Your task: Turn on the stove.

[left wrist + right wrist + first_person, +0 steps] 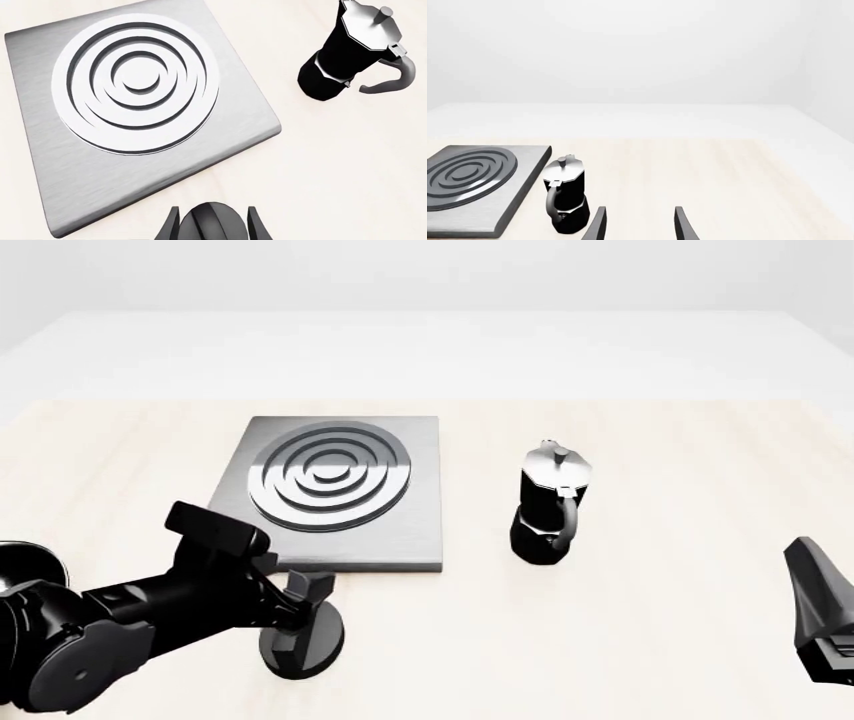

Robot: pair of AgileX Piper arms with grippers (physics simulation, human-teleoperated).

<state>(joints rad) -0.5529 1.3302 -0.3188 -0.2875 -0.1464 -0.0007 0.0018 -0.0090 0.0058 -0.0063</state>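
Black knob (212, 222) sits between my left pincer (304, 612) fingers, not yet clamped on it, just in front of the stove (340, 492). Right pincer (637, 225) parted, holding nothing. Pale wood counter (667, 620), moka pot (550, 502) beside the slab, white walls.

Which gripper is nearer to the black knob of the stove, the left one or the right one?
Left. The left gripper straddles the knob just in front of the stove. The right gripper is far away, to the right of the moka pot.

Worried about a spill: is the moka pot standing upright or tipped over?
Upright. In the front view the moka pot stands on its base on the table, lid knob on top, apart from the stove.
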